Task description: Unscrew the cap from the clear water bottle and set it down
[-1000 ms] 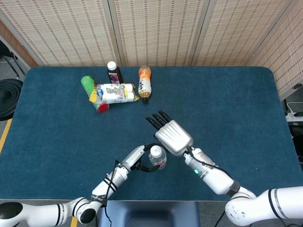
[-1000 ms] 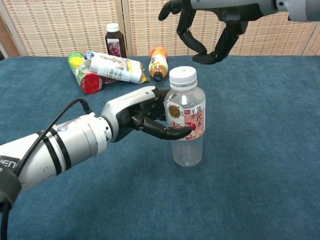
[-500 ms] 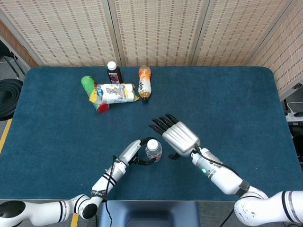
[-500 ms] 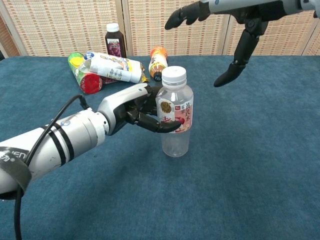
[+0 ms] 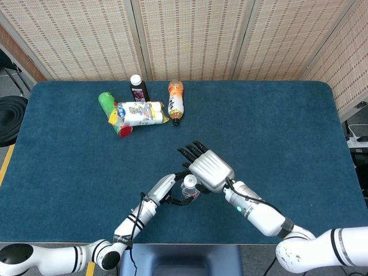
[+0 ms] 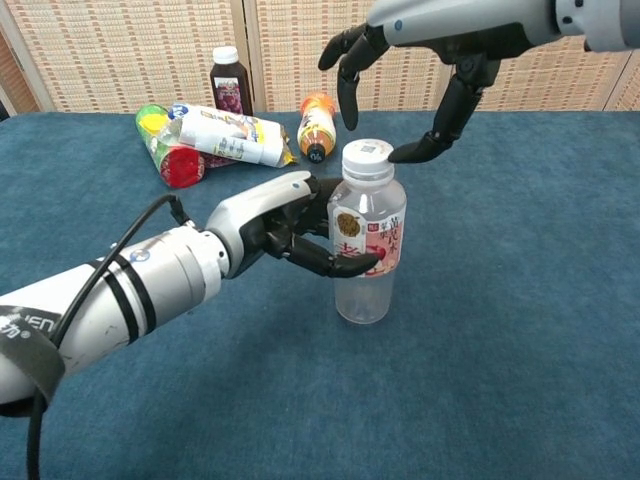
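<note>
The clear water bottle (image 6: 367, 245) is held upright above the blue table (image 6: 520, 300), its red-and-white label facing the chest view and its white cap (image 6: 368, 160) on. My left hand (image 6: 285, 228) grips the bottle's body from the left, with its dark fingers wrapped across the label. My right hand (image 6: 425, 40) hovers just above the cap with its fingers spread; the thumb tip is close to the cap's right edge and the other fingers hang above its left side. In the head view the right hand (image 5: 210, 168) covers part of the bottle (image 5: 190, 188), with the left hand (image 5: 163, 190) beside it.
At the table's far left lie a white packet (image 6: 232, 135), a green and red can (image 6: 165, 148) and an orange bottle (image 6: 317, 125). A dark bottle with a white cap (image 6: 228, 78) stands upright behind them. Woven screens close off the back.
My right hand has swung back left and come down over the cap. My left hand has shifted the bottle slightly to the right.
</note>
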Motion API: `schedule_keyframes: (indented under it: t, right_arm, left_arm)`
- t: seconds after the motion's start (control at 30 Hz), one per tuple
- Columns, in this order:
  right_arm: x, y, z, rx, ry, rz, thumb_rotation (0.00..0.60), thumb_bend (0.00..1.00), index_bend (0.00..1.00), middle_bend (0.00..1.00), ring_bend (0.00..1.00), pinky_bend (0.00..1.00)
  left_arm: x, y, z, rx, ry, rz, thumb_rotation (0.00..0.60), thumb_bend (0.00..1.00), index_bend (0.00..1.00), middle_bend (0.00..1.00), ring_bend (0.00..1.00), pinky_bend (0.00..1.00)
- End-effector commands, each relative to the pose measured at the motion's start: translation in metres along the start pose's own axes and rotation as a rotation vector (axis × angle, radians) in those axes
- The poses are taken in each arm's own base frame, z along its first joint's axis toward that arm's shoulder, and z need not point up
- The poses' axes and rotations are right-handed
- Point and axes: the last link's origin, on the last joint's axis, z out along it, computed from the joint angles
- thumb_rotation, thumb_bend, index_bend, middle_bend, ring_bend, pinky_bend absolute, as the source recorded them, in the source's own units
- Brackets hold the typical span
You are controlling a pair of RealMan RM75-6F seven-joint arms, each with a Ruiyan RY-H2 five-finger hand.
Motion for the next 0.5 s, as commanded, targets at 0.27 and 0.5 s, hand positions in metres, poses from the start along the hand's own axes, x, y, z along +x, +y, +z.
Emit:
schedule_keyframes:
  t: [0.27,0.5]
  right_arm:
    - [-0.0037,-0.0067,0.0009,-0.002,-0.032,-0.006,0.538,0.32,0.38,0.0,0.0,0.0]
    - [-0.0028,-0.0088,0.0003,0.007,-0.032,0.0,0.537,0.34,0.39,0.0,0.0,0.0]
  left_arm:
    - [0.002,0.0015,0.0,-0.002,0.007,0.003,0.6,0.38,0.39,0.47,0.26,0.23]
    - [0.0012,-0.0001,0.0008,0.002,0.007,0.01,0.6,0.38,0.39,0.47,0.26,0.23]
